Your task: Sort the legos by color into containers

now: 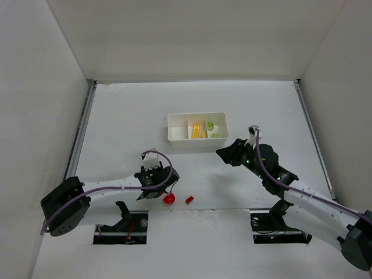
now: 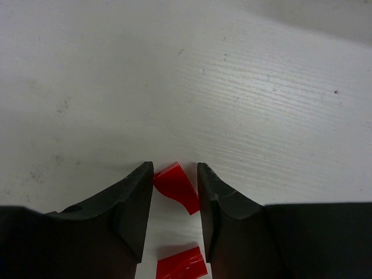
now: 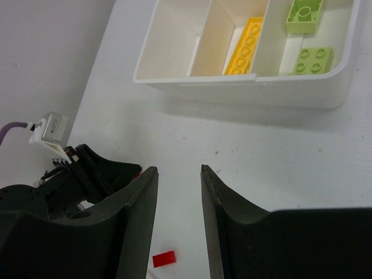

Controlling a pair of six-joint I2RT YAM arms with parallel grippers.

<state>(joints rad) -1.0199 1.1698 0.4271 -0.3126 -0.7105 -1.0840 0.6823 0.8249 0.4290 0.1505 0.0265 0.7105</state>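
My left gripper [image 1: 164, 192] is low over the near table, its jaws a little apart. In the left wrist view a curved red lego [image 2: 176, 186] lies between the fingertips and touches both, and a second red lego [image 2: 181, 264] lies further back between the fingers. From above I see the red half-round [image 1: 169, 199] and a small red bit [image 1: 189, 199]. The white three-compartment tray [image 1: 174, 132] holds a yellow brick [image 1: 196, 130] in the middle and light-green pieces [image 1: 211, 125] on the right; its left compartment is empty. My right gripper [image 1: 226, 153] is open and empty, just right of the tray's front.
The right wrist view shows the tray [image 3: 244, 93], the yellow brick [image 3: 244, 45], two green pieces [image 3: 306, 15], the small red bit [image 3: 164, 258] and the left gripper's body [image 3: 75, 180]. White walls enclose the table. The arm bases stand at the near edge.
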